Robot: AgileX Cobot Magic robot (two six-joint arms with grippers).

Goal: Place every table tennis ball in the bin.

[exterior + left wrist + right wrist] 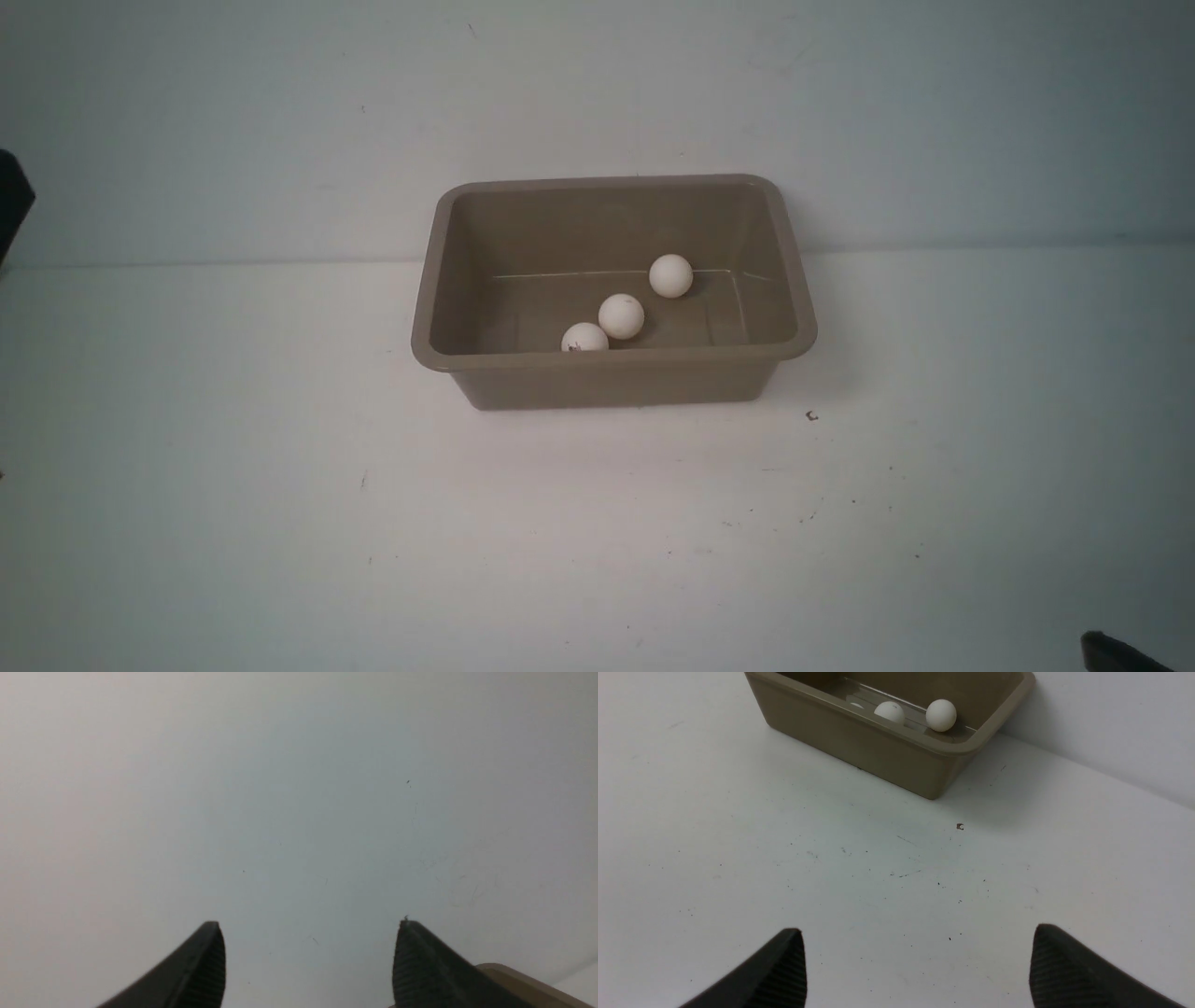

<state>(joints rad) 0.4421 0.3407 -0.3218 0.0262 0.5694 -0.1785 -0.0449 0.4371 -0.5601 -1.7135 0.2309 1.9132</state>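
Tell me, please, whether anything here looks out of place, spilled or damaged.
Nothing stands out. All three table tennis balls lie inside the bin, which sits upright on the table. Only a tiny dark speck marks the table near the bin's right front corner. The left gripper and right gripper are open and empty.

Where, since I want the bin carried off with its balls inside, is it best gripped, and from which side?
Pinch the bin by the flared rim of its right short wall, from above, one finger inside, one outside. The tub looks too wide to span, and the three table tennis balls lie away from that wall. The open right end effector is on that side.
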